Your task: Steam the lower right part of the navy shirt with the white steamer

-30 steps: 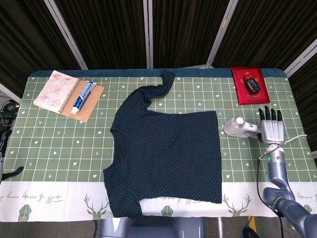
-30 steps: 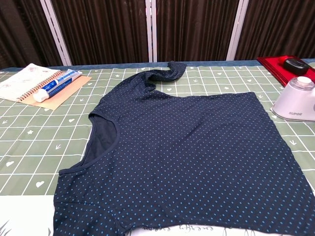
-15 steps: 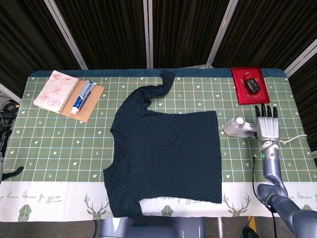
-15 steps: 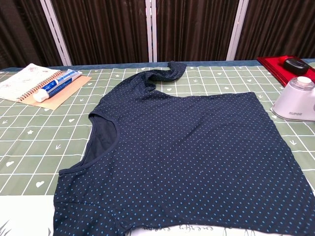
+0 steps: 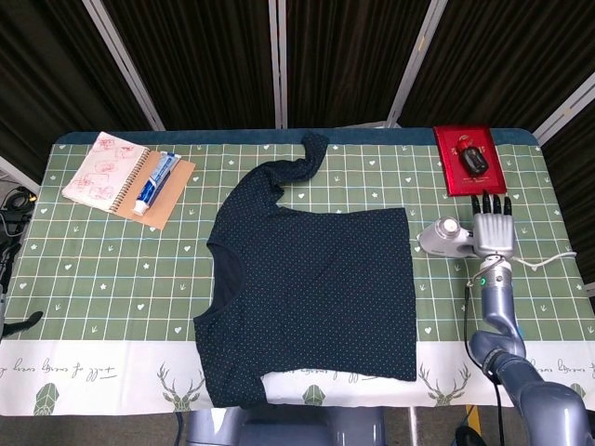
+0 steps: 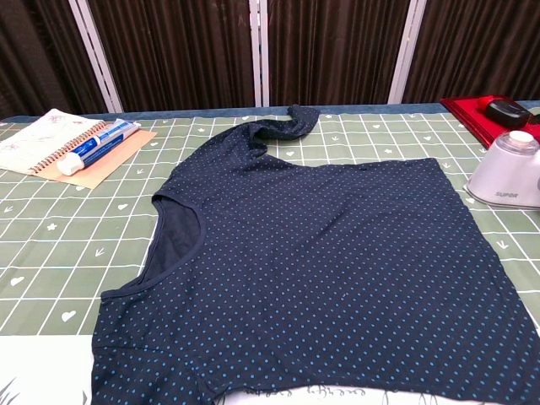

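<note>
The navy dotted shirt (image 5: 316, 293) lies flat mid-table, neck to the left and hem to the right; the chest view shows the shirt (image 6: 321, 278) filling the foreground. The white steamer (image 5: 446, 237) stands on the cloth just right of the hem, and the chest view has the steamer (image 6: 508, 173) at its right edge. My right hand (image 5: 493, 234) is beside the steamer's right side with its fingers stretched out and apart, holding nothing. Whether it touches the steamer is unclear. The chest view does not show this hand. The head view shows my left hand partly, at its left edge.
A red tray (image 5: 469, 160) with a dark mouse-like object (image 5: 475, 160) sits at the back right, behind the steamer. At the back left lie a spiral notebook (image 5: 104, 172) and a toothpaste tube (image 5: 155, 181) on a brown card. A white cord (image 5: 548, 263) trails right.
My right hand has slid left across the table, from clear of the steamer to close against its right side. The shirt and steamer have not moved.
</note>
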